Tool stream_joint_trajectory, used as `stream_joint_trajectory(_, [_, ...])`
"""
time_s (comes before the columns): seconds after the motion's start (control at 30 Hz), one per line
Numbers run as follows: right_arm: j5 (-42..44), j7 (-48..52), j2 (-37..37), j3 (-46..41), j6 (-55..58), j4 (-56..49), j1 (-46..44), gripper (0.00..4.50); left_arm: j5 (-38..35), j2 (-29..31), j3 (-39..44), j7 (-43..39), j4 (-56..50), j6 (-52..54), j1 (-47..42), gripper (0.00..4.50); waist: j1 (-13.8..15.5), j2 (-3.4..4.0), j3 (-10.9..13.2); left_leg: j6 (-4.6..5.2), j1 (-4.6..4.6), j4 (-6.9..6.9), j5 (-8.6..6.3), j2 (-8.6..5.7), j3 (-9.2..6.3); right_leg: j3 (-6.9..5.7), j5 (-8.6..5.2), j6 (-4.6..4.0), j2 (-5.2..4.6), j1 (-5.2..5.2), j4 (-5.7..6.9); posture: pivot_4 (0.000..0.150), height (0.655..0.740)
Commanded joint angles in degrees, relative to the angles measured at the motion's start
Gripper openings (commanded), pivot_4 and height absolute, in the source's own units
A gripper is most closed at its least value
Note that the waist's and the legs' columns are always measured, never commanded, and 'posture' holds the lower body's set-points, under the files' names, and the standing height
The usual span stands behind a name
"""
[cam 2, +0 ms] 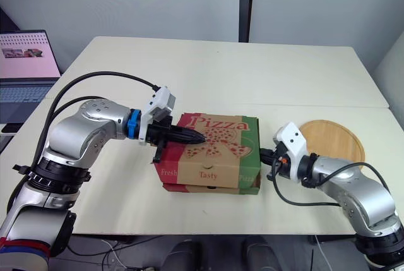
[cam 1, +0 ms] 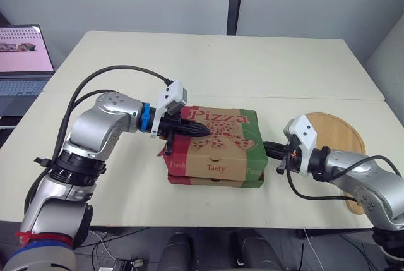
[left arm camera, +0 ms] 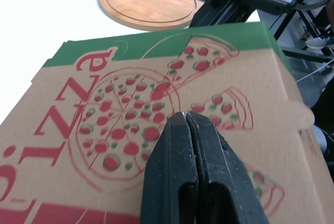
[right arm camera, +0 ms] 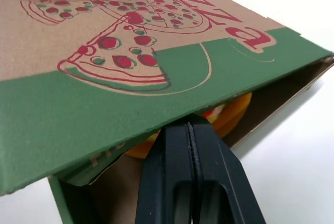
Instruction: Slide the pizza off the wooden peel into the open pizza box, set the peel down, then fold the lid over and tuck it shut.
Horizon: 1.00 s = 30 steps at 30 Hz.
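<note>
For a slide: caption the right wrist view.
Shut right gripper at the box's side gap, lid not yet tucked, pizza visible inside.

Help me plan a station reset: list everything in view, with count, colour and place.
pizza box: one, brown card with red and green print, middle of the near table, lid down but gaping on the robot's right.
pizza: one, orange-yellow edge seen in that gap, inside the box.
wooden peel: one, pale wood, round, flat on the table to the right of the box.
tables: two, cream, set edge to edge.
laptop: one, open with a lit screen, beyond the table's left edge.
left tool: one, black, shut, over the box lid.
right tool: one, black, shut, at the lid's gap.
</note>
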Motion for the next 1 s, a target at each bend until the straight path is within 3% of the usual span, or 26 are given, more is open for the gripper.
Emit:
stream_joint_trajectory(0.03, [2.4,-1.8,2.0,-1.4,1.8,-2.9,-0.2,0.0,0.7,0.0,0.3,-0.8,-0.8,-1.2,-0.9,0.01,0.0,0.0,0.0,0.0,0.0,0.0,0.0,0.01,0.0,0.0,0.0,0.0,0.01,0.0,0.01,0.15,0.7325])
stream_joint_trajectory(0.67, [-1.9,-1.3,-1.8,-2.6,-0.3,-7.2,7.1,0.0,4.6,-0.7,-1.3,-1.7,0.8,-2.7,0.2,0.01,0.1,0.0,0.0,0.0,-0.01,0.1,0.0,-0.01,-0.03,-0.01,0.0,0.0,0.0,0.02,0.05,0.15,0.7325])
stream_joint_trajectory(0.77, [-1.1,3.0,-6.2,-6.5,-2.0,-8.4,10.2,0.59,5.3,-0.7,-1.7,-1.8,0.7,-3.2,0.9,0.0,0.2,0.01,0.0,0.0,-0.01,0.1,0.0,-0.03,-0.02,-0.01,0.0,0.0,-0.01,0.04,0.03,0.15,0.7325])
stream_joint_trajectory(1.0, [2.5,8.4,-10.9,-12.7,-3.1,-11.6,11.7,3.02,6.4,-0.9,-1.7,-2.1,1.8,-4.3,0.8,0.0,0.1,0.0,0.0,0.0,0.04,0.16,0.0,-0.01,-0.02,-0.01,0.01,0.01,0.02,0.07,0.1,0.15,0.7325])
